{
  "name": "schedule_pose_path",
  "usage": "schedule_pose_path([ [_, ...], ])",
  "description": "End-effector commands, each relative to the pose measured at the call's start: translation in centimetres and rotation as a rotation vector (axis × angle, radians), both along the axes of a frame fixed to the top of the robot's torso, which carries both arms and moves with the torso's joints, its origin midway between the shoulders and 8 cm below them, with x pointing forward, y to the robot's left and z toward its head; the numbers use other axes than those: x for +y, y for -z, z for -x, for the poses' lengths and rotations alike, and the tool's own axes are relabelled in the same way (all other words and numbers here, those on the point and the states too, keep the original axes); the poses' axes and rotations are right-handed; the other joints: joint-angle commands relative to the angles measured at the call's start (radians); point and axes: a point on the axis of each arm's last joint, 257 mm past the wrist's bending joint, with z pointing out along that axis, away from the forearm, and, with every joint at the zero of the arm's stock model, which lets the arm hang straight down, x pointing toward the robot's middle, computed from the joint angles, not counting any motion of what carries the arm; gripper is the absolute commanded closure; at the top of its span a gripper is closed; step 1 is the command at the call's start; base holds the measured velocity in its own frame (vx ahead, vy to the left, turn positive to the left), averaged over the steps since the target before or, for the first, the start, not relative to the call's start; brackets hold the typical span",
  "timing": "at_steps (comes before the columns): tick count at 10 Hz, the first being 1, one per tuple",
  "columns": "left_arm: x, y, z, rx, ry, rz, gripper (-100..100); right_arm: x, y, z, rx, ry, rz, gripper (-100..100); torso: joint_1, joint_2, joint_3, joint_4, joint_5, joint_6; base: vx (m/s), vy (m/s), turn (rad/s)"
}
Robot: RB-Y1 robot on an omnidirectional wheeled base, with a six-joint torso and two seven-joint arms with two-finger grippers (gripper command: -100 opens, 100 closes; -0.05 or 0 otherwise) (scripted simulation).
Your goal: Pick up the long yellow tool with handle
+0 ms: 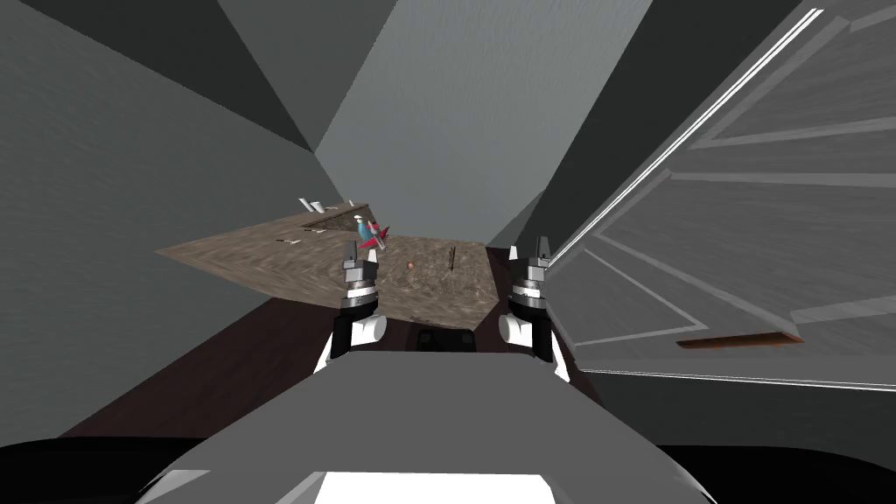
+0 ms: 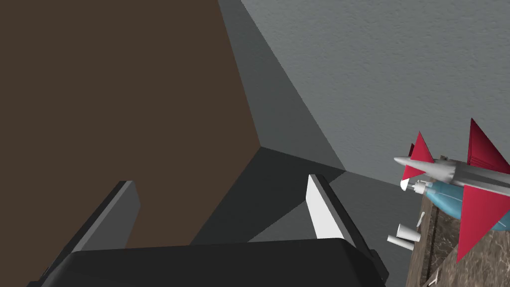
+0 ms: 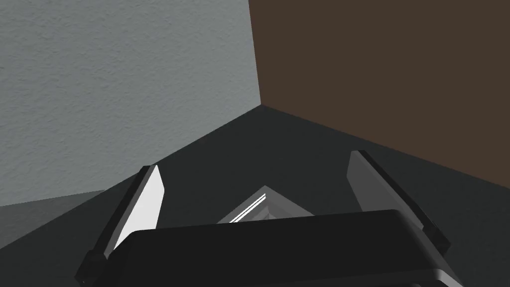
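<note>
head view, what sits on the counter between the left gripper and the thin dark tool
A small reddish ball, on the brown counter about midway between left gripper and thin dark tool; the head view shows it.

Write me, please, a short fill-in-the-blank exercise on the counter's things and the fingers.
1. The fingers of the left gripper and the right gripper stand ____.
2. The toy plane has ____ wings.
3. The long thin tool lies on the counter, held by ____ gripper.
4. The toy plane stands nearer the ____ gripper.
Missing words: open; red; neither; left.
</note>
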Motion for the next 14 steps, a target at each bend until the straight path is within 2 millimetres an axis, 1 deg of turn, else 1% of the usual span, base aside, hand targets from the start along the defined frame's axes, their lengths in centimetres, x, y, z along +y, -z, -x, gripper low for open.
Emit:
schedule_pose_path([
  [1,0.0,0.0,0.0,0.0,0.0,0.0,0,-0.2,0.3,-0.3,0.016,-0.013,0.024,-100,0.0,0.0,0.0,0.0,0.0,0.0,-0.009,0.01,0.086],
  [4,0.0,0.0,0.0,0.0,0.0,0.0,0,-1.5,1.3,-1.6,0.068,-0.036,0.061,-100,0.001,0.002,0.001,0.0,0.0,0.0,-0.027,0.019,0.162],
  [6,0.0,0.0,0.0,0.0,0.0,0.0,0,-3.4,2.2,-2.8,0.119,-0.034,0.067,-100,0.001,0.002,0.001,0.0,0.0,0.0,-0.028,0.031,0.223],
  [7,0.0,0.0,0.0,0.0,0.0,0.0,0,-3.4,2.2,-2.8,0.117,-0.041,0.057,-100,0.002,0.002,0.001,0.0,0.0,0.0,-0.026,0.025,0.084],
  [8,0.0,0.0,0.0,0.0,0.0,0.0,0,-4.7,2.7,-3.4,0.146,-0.037,0.049,-100,0.001,0.002,0.001,0.0,0.0,0.0,-0.024,0.028,0.201],
  [9,0.0,0.0,0.0,0.0,0.0,0.0,0,-4.7,2.7,-3.4,0.145,-0.04,0.044,-100,0.001,0.001,0.001,0.0,0.0,0.0,-0.014,0.016,0.108],
  [10,0.0,0.0,0.0,0.0,0.0,0.0,0,-6.2,3.3,-4.1,0.176,-0.033,0.027,-100,0.001,0.001,0.001,0.0,0.0,0.0,-0.016,0.022,0.191],
  [11,0.0,0.0,0.0,0.0,0.0,0.0,0,-6.2,3.3,-4.1,0.176,-0.036,0.022,-100,0.001,0.001,0.001,0.0,0.0,0.0,-0.015,0.014,0.119],
  [12,0.0,0.0,0.0,0.0,0.0,0.0,0,-7.8,3.9,-4.7,0.208,-0.026,-0.003,-100,0.001,0.001,0.001,0.0,0.0,0.0,-0.018,0.018,0.205],
  [13,0.0,0.0,0.0,0.0,0.0,0.0,0,-7.9,3.9,-4.8,0.208,-0.029,-0.008,-100,0.001,0.001,0.001,0.0,0.0,0.0,-0.013,0.011,0.113],
  [14,0.0,0.0,0.0,0.0,0.0,0.0,0,-9.7,4.6,-5.3,0.24,-0.011,-0.033,-100,0.0,0.001,0.001,0.0,0.0,0.0,-0.013,0.015,0.267],
])
